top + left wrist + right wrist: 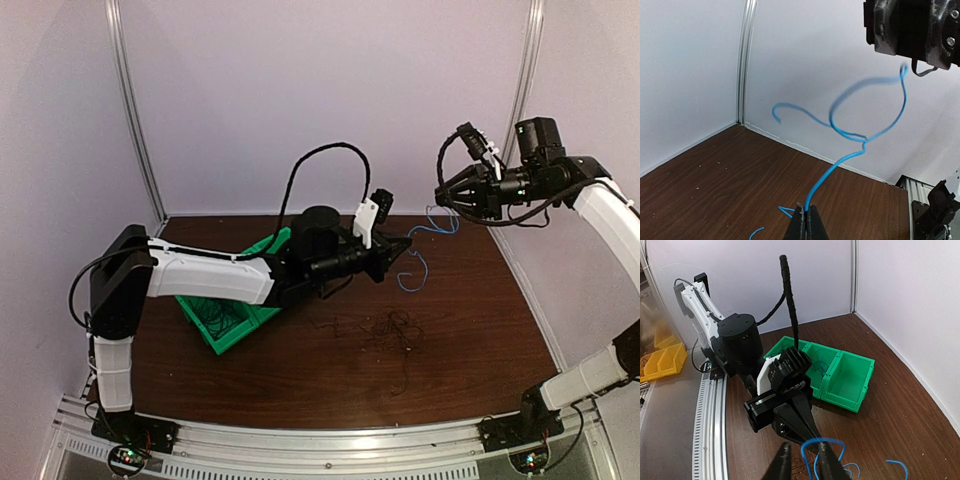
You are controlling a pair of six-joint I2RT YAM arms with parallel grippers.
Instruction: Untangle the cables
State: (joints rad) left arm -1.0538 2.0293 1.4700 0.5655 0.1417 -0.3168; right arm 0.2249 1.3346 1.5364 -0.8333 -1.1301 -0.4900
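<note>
Two tools are raised above the tabletop (470, 330). Left tool (805, 212): fingers pressed together, pinching the blue cable (837, 164) along its lower part. From that pinch the blue cable rises in open loops (blurred in the left wrist view) to the underside of the right tool (804, 446), which is raised near the back wall. Right tool: fingers slightly spread, with a loop of the blue cable at their tips; contact there cannot be confirmed. Short blue lengths show below the left tool. Black cables (388, 335) lie in a loose tangle on the tabletop, in front of the left tool and apart from it. Green bins (232, 318) sit on the tabletop under the left arm; dark thin strands show inside one compartment.
</note>
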